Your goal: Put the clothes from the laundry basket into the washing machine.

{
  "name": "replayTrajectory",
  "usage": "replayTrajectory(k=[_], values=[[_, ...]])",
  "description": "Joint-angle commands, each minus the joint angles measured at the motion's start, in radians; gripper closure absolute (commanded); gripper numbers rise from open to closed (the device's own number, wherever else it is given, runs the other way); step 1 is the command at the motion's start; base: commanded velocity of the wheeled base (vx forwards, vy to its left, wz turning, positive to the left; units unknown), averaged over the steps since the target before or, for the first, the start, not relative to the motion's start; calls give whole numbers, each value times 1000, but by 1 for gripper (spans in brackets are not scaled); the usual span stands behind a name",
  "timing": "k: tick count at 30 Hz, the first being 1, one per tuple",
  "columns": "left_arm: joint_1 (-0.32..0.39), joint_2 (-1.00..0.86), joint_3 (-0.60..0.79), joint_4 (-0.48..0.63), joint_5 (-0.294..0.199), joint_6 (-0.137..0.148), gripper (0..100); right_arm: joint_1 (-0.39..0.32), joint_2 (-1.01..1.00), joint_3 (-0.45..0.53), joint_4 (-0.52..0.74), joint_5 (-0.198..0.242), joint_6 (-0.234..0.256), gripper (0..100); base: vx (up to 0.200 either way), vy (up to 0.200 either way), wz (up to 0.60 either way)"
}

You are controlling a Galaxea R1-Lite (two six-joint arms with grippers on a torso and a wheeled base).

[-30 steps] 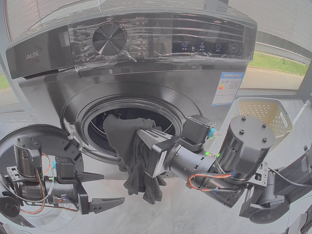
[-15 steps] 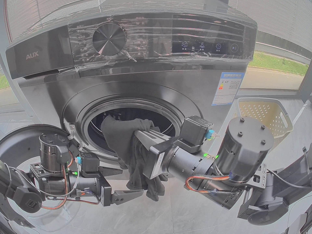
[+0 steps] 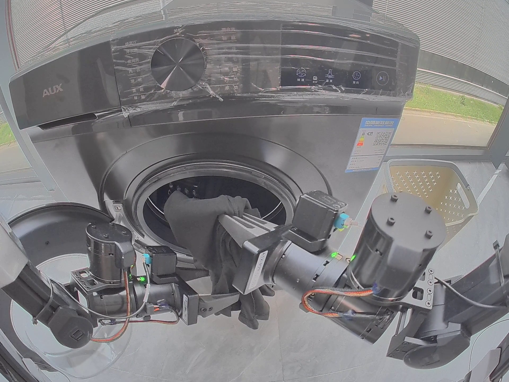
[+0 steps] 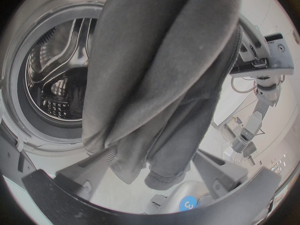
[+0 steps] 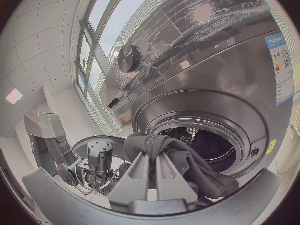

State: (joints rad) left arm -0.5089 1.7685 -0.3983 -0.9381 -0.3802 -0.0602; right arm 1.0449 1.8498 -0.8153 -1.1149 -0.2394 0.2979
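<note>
A black garment (image 3: 199, 229) hangs in front of the washing machine's open drum mouth (image 3: 159, 213), its top edge level with the opening. My right gripper (image 3: 227, 222) is shut on the garment's upper fold (image 5: 175, 155), with both fingers pressed together (image 5: 151, 163). The lower end of the cloth (image 4: 156, 88) droops toward the floor. My left gripper (image 3: 225, 299) is low and open, and its two fingers (image 4: 84, 172) straddle the hanging hem. The steel drum (image 4: 56, 85) shows behind the cloth.
The round door (image 3: 47, 234) stands swung open at the left, behind my left arm. A cream laundry basket (image 3: 466, 194) sits on the floor to the right of the machine. Grey tiled floor (image 3: 212, 351) lies below the opening.
My left arm has swung right and forward from beside the door, bringing its open fingers around the garment's hanging end. The right gripper and garment shifted slightly left.
</note>
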Motion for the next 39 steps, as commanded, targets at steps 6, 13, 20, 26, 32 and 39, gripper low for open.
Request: replayTrajectory(k=[6, 13, 20, 26, 32, 39], values=[[-45, 2, 7, -24, 3, -16, 100, 3, 12, 4, -23, 0, -2, 100, 0, 0, 0], [-95, -109, 30, -53, 4, -56, 100, -8, 14, 18, -23, 0, 0, 100, 0, 0, 0], [-108, -254, 104, -53, 4, -61, 100, -26, 12, 56, -33, 12, 1, 0, 0, 0, 0], [-108, -347, 105, -53, 4, -79, 100, -54, 16, 73, -37, 3, 6, 0, 0, 0, 0], [-99, -380, 9, -51, 38, -136, 100, -83, -18, 163, -28, 9, -6, 0, 0, 0, 0], [-95, -334, -88, -53, 110, -148, 100, -144, -61, 266, -28, 28, -59, 0, 0, 0, 0]])
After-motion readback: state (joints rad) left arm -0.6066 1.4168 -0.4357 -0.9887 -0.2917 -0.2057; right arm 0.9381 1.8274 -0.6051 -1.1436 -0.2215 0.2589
